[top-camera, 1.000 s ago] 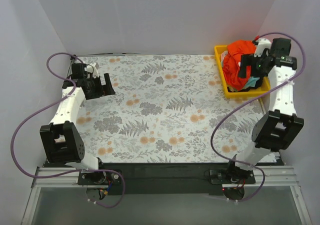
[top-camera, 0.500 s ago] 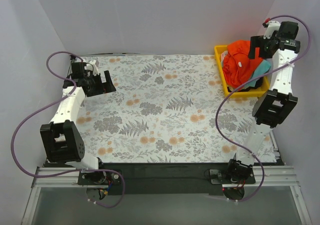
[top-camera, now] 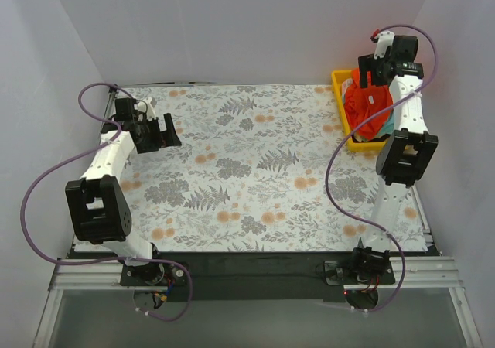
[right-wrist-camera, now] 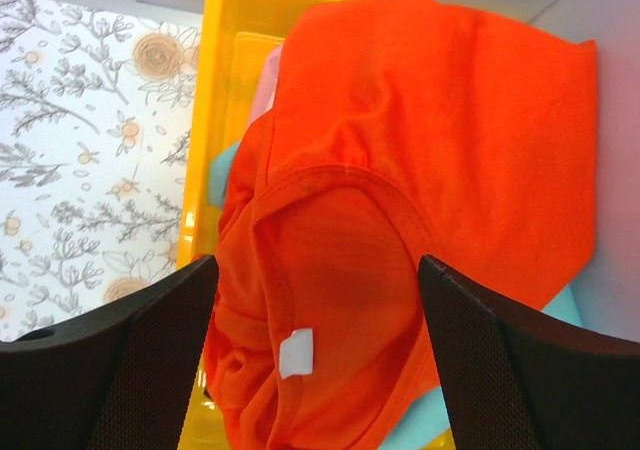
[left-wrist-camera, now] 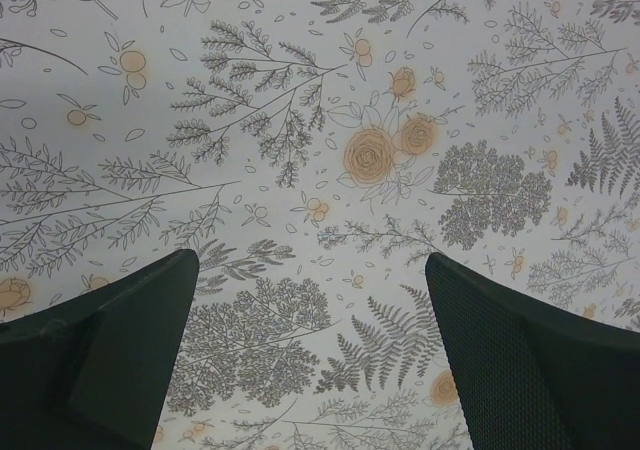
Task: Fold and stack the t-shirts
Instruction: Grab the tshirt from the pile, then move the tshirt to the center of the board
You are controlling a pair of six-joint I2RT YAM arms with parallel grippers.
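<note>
The orange-red t-shirt (top-camera: 366,104) lies crumpled in the yellow bin (top-camera: 339,100) at the back right. In the right wrist view the orange-red shirt (right-wrist-camera: 400,160) fills the middle, its collar and white tag facing up. A bit of the teal-green t-shirt (right-wrist-camera: 425,432) shows under it, and also in the top view (top-camera: 389,122). My right gripper (top-camera: 373,68) hovers open above the bin's back end, its fingers (right-wrist-camera: 120,370) apart over the shirt and holding nothing. My left gripper (top-camera: 166,131) is open and empty above the floral cloth at the far left.
The table is covered with a floral-patterned cloth (top-camera: 255,162). The yellow bin's rim (right-wrist-camera: 205,110) stands beside the right wall. White walls enclose the table at the back and both sides. Purple cables loop off both arms.
My right arm has swung back and slightly down, to above the bin's back end. The left arm has barely moved.
</note>
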